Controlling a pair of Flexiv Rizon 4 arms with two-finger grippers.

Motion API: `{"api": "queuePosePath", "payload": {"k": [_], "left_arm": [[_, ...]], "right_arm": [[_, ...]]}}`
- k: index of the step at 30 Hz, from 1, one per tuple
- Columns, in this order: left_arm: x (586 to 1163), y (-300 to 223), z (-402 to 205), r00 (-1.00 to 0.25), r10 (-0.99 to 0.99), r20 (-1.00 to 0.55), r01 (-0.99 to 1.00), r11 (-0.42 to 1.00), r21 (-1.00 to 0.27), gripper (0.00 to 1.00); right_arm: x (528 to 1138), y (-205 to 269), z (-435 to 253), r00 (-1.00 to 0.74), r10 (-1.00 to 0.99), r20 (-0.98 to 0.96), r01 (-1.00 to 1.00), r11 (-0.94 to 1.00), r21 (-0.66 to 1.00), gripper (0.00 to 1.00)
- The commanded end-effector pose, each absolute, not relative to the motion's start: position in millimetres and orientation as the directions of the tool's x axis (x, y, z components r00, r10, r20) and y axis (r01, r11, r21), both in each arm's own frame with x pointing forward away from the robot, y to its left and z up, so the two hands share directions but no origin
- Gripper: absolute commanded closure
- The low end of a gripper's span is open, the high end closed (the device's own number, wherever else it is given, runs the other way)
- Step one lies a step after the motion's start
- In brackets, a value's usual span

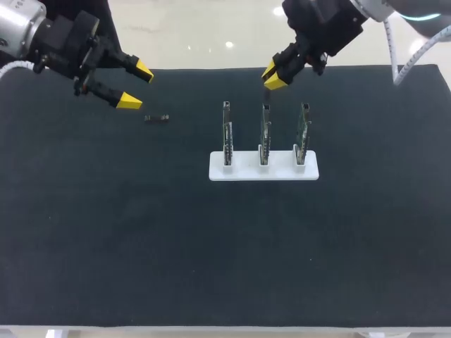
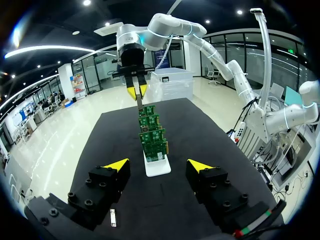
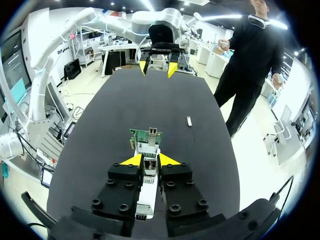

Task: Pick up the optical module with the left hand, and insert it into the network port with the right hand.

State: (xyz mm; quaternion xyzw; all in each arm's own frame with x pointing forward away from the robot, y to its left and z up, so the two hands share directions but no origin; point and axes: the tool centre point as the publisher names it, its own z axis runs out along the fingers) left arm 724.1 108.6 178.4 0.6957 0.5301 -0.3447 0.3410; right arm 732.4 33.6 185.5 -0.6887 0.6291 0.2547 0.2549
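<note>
Head view: a black table [image 1: 211, 253] with a white stand [image 1: 243, 171] at its middle, holding three upright circuit boards [image 1: 263, 134] in a row. The optical module [image 1: 156, 118] lies flat on the table left of the stand, well apart from it. The left gripper [image 1: 136, 86] hovers near the module, on its far-left side, fingers spread wide and holding nothing. The right gripper [image 1: 275, 76] hangs over the middle board's far edge (fingers nearly together), clenched on what looks like a second module [image 1: 266, 87].
</note>
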Motion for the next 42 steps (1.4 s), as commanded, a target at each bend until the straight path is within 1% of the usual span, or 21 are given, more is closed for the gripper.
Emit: {"api": "queuePosePath", "payload": {"k": [1,16,42], "left_arm": [[725.3,108.1,178.6,0.2,0.505,-0.84,0.972,-0.208,0.106,0.0],[725.3,108.1,178.6,0.2,0.505,-0.84,0.972,-0.208,0.106,0.0],[725.3,108.1,178.6,0.2,0.505,-0.84,0.972,-0.208,0.106,0.0]], "right_arm": [[733.5,35.9,183.9,0.08,-0.736,-0.672,-0.996,-0.078,-0.033,1.0],[735.5,35.0,183.9,0.069,-0.741,-0.669,-0.997,-0.072,-0.022,1.0],[726.3,39.6,180.6,0.006,-0.744,-0.668,-1.0,-0.01,0.002,1.0]]}}
